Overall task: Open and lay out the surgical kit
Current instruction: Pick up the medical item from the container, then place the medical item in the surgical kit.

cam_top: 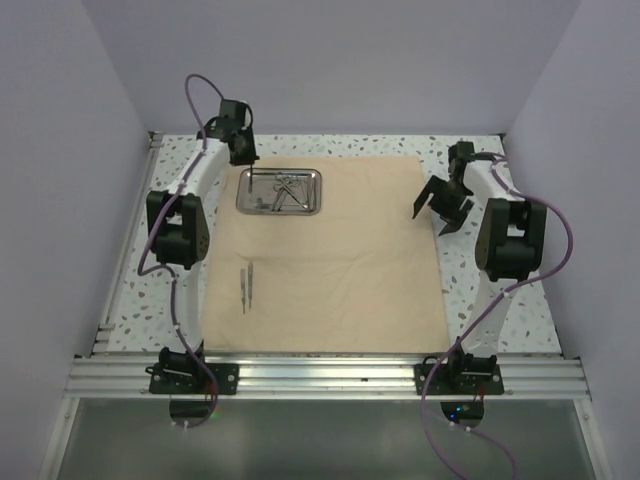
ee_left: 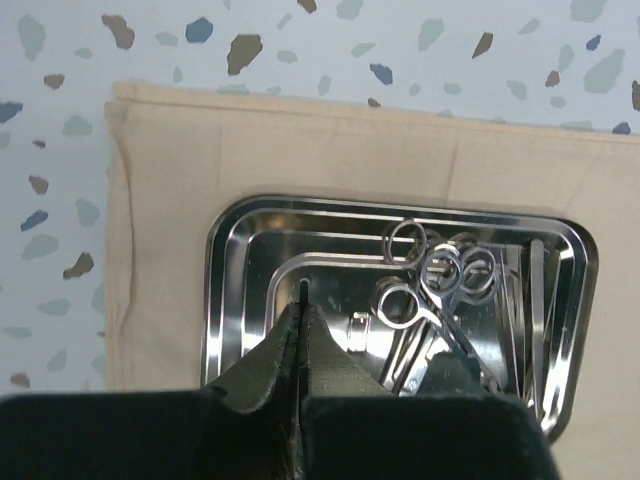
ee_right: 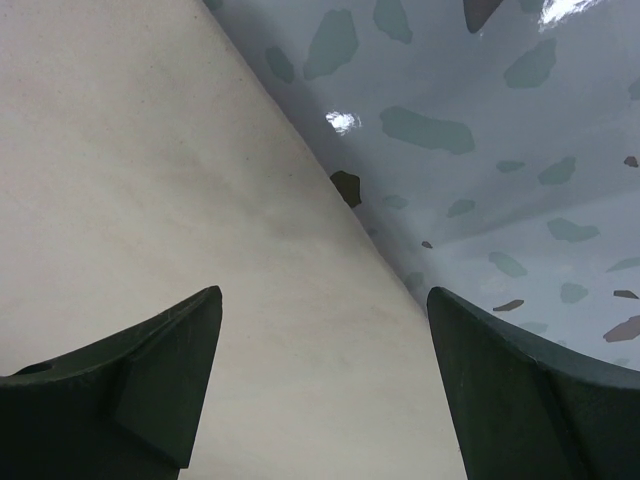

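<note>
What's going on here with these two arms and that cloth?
The beige cloth is spread flat, with the steel tray on its far left part. Two slim instruments lie out on the cloth; the other instruments are in the tray. The left gripper has its fingers shut over the tray. The right gripper hangs open by the cloth's right edge.

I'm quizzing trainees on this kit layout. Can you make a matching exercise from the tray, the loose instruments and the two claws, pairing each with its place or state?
Column one:
1. steel tray
2. loose instruments
3. left claw
4. right claw

Column two:
A. open, at the right edge of the cloth
B. on the cloth's far-left part, holding ring-handled instruments
C. shut, above the tray
D. lying on bare cloth, near-left part

Pairs: 1-B, 2-D, 3-C, 4-A
</note>
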